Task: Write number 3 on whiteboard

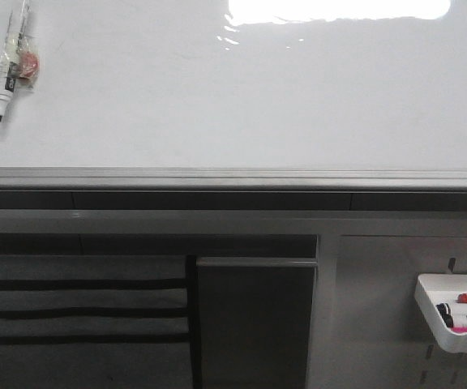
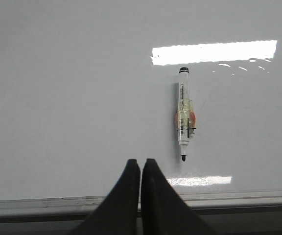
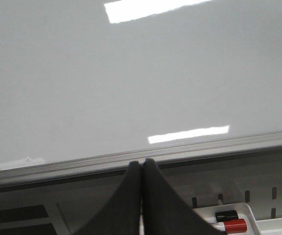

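Nearest, a white tray [image 1: 452,320] with red and black markers hangs on the grey pegboard [image 1: 379,308]. Left gripper [image 2: 141,164] and right gripper [image 3: 141,165] both clenched, holding nothing, by the whiteboard [image 1: 242,97] edge rail. Farther up at left, a black-tipped marker [image 1: 10,69] lies on the board; no digit drawn yet.

The whiteboard [image 1: 242,97] is smooth, glossy white, mirroring bright glare, with a brushed grey metal edge rail [image 1: 233,177]. The marker [image 2: 183,113] looks like plastic wrapped in clear tape. The white tray [image 1: 452,312] looks like glossy plastic; the grey pegboard panel [image 1: 379,308] is matt metal
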